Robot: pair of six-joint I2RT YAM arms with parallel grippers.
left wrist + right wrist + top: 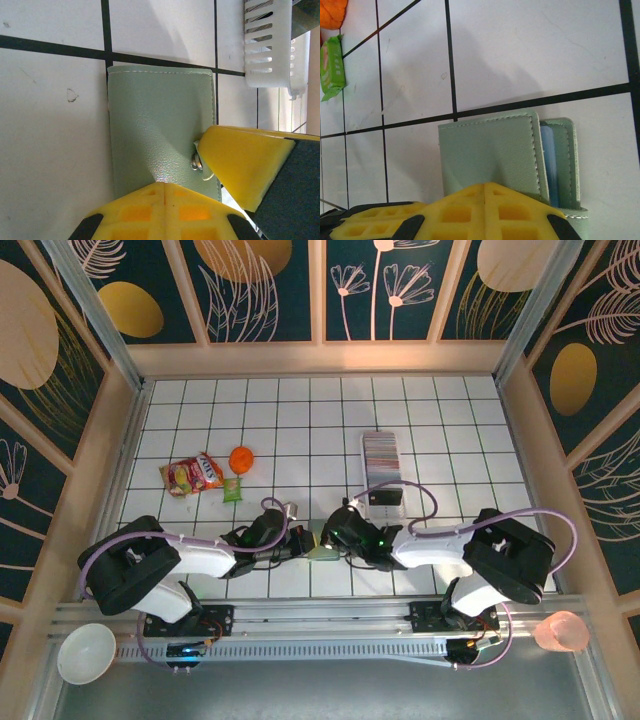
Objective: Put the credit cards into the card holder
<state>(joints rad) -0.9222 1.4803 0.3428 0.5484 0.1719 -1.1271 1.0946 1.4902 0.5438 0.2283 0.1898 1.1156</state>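
Card holder [155, 135] grained leather-like, faint sheen; fingers [165, 210] smooth matt yellow plastic.

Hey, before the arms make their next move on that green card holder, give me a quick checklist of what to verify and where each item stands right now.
1. Both arms at the card holder: ok, the left gripper and right gripper meet over it.
2. Holder open for cards: not ok, it lies folded; just a blue strip of its inside shows at one edge.
3. Its clasp undone: cannot tell.
4. Jaws gripping the holder: cannot tell.
5. Supply of credit cards ready: ok, they stand as a row in the white tray, beyond the right arm.
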